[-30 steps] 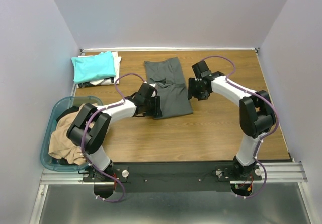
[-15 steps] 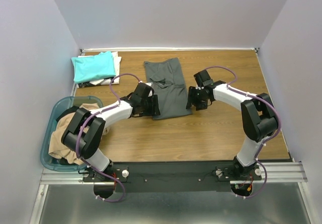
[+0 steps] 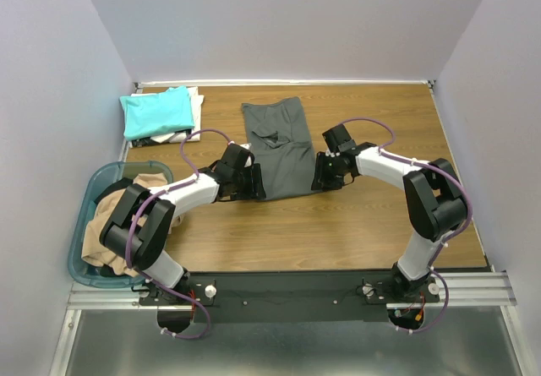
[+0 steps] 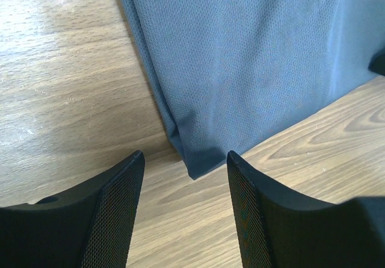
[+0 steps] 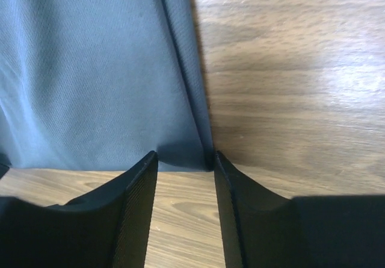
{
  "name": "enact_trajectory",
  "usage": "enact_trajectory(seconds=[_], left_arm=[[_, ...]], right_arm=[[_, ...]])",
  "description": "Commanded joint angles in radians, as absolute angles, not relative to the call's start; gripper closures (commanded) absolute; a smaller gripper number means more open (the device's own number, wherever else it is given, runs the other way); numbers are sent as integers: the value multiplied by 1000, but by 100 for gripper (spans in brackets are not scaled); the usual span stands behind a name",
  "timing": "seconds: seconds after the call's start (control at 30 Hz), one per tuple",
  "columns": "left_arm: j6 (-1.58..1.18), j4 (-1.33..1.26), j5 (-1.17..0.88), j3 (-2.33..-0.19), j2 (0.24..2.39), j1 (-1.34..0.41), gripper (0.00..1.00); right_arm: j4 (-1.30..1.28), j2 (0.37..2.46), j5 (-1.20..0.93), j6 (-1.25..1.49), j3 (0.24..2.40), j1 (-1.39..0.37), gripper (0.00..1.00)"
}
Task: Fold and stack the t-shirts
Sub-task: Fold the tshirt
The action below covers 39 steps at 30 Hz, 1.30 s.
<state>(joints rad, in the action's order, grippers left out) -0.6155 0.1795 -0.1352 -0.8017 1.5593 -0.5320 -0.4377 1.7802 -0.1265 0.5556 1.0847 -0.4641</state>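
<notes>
Straddling the near left corner of the dark grey t-shirt (image 4: 252, 57), the left tool (image 4: 186, 186) has its jaws set wide apart. The corner of the cloth lies on the bench (image 4: 66, 69) in the gap between the two tips. Neither tip presses on it, so this tool holds nothing.

The right tool (image 5: 183, 180) is at the opposite near corner of the same shirt, with its jaws apart but by a narrower gap. The folded side edge of the cloth runs down into that gap and ends just at the tips. Bare wood shows between the jaws below the hem, so the cloth is framed and not pinched.

Seen from above, both arms reach inward from their bases and meet the shirt's near hem from either side, the tools low over the wood. The dark grey t-shirt lies flat in the middle of the bench as a long, narrow strip running away from the arms, with its sides folded in and a small crease near the far end.

In the far left corner, well apart from it, a folded teal t-shirt (image 3: 156, 111) sits on top of a white t-shirt (image 3: 197, 104) whose edges show beneath it. At the left side, near the left arm's base, a blue-green plastic basket (image 3: 97, 177) holds a crumpled tan t-shirt (image 3: 106, 224), which spills over its right rim.
</notes>
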Motion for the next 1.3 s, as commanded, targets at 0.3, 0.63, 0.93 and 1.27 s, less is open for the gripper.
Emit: enact_trajectory(seconds=[0.3, 0.63, 0.93, 1.27], left_arm=[[-630, 91, -199, -738, 1562, -528, 40], [-643, 100, -201, -718, 1589, -528, 67], [-626, 113, -178, -726, 1571, -528, 99], [-611, 213, -115, -758, 1456, -528, 100]], right_arm=[[-434, 1758, -127, 591, 1019, -479, 67], [-436, 1766, -126, 592, 1023, -479, 73], [-442, 1747, -135, 588, 1017, -479, 98], [-524, 1608, -164, 609, 953, -480, 100]])
